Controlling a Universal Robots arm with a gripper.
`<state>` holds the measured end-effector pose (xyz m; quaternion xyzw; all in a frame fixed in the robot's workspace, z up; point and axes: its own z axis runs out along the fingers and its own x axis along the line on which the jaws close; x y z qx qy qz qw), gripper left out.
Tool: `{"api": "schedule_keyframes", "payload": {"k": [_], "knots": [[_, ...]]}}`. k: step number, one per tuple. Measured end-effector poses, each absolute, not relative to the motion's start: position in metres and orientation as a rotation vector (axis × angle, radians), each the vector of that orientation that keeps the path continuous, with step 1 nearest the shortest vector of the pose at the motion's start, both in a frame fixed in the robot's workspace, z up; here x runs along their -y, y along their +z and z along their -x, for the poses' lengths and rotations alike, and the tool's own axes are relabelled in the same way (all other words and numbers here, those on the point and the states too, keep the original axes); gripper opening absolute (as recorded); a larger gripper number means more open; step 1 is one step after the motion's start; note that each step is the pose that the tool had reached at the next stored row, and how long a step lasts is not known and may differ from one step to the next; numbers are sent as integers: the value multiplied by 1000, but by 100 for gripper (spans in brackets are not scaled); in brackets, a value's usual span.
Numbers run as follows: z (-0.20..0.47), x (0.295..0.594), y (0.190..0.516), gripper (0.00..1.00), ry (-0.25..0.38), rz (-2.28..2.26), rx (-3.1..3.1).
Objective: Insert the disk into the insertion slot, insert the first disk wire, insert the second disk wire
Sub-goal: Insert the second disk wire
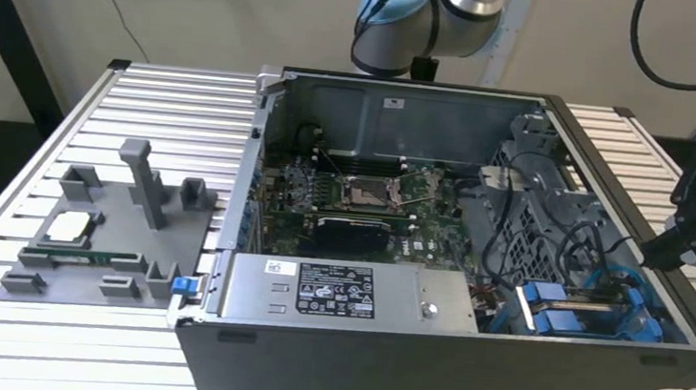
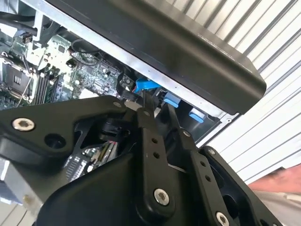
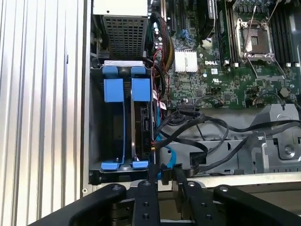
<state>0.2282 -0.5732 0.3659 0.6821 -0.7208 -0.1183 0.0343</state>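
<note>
The disk (image 3: 143, 123) stands on edge in its blue carrier (image 3: 140, 89) inside the insertion slot (image 3: 96, 141), the grey drive cage at the near corner of the open case on the exterior view's right (image 1: 586, 312). A second blue carrier (image 3: 113, 89) sits beside it. Loose black wires with a connector (image 3: 187, 114) and a blue wire (image 3: 168, 156) lie beside the cage. My gripper (image 1: 672, 253) hovers over the case's wall on the exterior view's right, above the cage end. Its fingers (image 3: 181, 181) stand a narrow gap apart with nothing between them (image 2: 149, 104).
The motherboard with its socket (image 1: 365, 193) fills the case floor, and the grey power-supply box (image 1: 345, 292) sits at the front. A grey fixture (image 1: 101, 238) with small parts stands on the slatted table at the exterior view's left. Cables cross the metal bracket (image 3: 275, 141) near the cage.
</note>
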Motion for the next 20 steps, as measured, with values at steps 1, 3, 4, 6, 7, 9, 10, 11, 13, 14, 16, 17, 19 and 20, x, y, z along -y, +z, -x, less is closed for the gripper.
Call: {"api": "schedule_keyframes", "payload": {"k": [1,3,4,6,7,9,10,11,13,14,16,17,19,20], "knots": [[-228,573,366,0,-364,-2097,2216],[-228,573,366,0,-364,-2097,2216],[-228,573,366,0,-366,-2098,2217],[-228,573,366,0,-380,-2103,2221],[-228,573,366,0,-385,-2104,2223],[-228,573,366,0,-387,-2104,2224],[-228,573,366,0,-387,-2104,2224],[-228,573,366,0,-387,-2104,2225],[-228,573,366,0,-387,-2104,2225],[-228,573,366,0,-387,-2104,2225],[-228,573,366,0,-387,-2104,2225],[-228,573,366,0,-387,-2104,2225],[-228,573,366,100,-387,-2104,2225],[-228,573,366,100,-387,-2104,2225]]}}
